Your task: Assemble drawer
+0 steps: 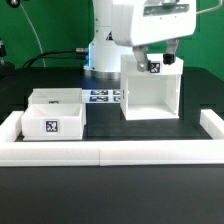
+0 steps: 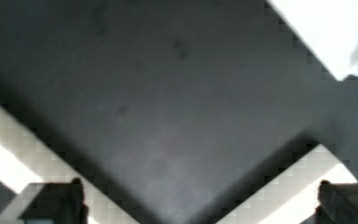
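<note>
Gripper hangs in front of the top edge of the housing. Its fingers are spread wide with nothing between them. In the wrist view dark table and some white show between the tips. White edges cut into the frame corners, and I can't tell which parts they are.

The housing is behind the gripper. It is a tall white plastic shell standing upright, open at the front, with plain walls and an empty inside. A black-and-white square tag sits at its top, behind the fingers.

The two small boxes are well apart from the gripper, toward the exterior view's left. They are low, white and open-topped. The front box has a square tag on its facing side. The rear box is just behind it, touching or nearly so.

The marker board lies flat between the boxes and the housing. A long low white wall runs along the near edge of the table, and the front box is close against it.
</note>
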### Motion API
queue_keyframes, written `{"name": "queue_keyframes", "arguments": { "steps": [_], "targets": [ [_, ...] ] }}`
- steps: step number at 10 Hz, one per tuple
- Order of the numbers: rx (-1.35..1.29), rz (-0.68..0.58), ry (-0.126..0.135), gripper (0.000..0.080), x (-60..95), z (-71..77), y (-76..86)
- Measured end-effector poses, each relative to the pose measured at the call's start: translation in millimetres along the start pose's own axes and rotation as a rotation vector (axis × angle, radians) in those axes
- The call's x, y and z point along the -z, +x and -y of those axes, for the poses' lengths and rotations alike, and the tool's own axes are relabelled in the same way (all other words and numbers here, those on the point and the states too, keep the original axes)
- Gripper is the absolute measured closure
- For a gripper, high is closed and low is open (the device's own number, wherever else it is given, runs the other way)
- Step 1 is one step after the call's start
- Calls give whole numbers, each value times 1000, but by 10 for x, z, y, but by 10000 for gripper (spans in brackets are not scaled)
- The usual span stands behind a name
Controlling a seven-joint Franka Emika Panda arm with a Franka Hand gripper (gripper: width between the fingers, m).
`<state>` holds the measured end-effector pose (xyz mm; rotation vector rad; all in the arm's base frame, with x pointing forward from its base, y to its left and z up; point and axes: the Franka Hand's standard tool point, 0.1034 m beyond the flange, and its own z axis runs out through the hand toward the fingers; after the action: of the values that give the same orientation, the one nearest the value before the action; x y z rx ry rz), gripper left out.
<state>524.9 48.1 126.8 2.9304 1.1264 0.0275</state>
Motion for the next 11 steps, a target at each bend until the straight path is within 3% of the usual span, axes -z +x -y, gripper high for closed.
{"name": "queue_keyframes", "arguments": {
  "steps": [3, 9, 11],
  "targets": [
    [-278, 15, -5, 150, 134, 488, -143],
    [-347, 6, 9, 150, 144, 482, -199],
    [-516, -29, -9, 150, 185, 627, -320]
  ]
}}
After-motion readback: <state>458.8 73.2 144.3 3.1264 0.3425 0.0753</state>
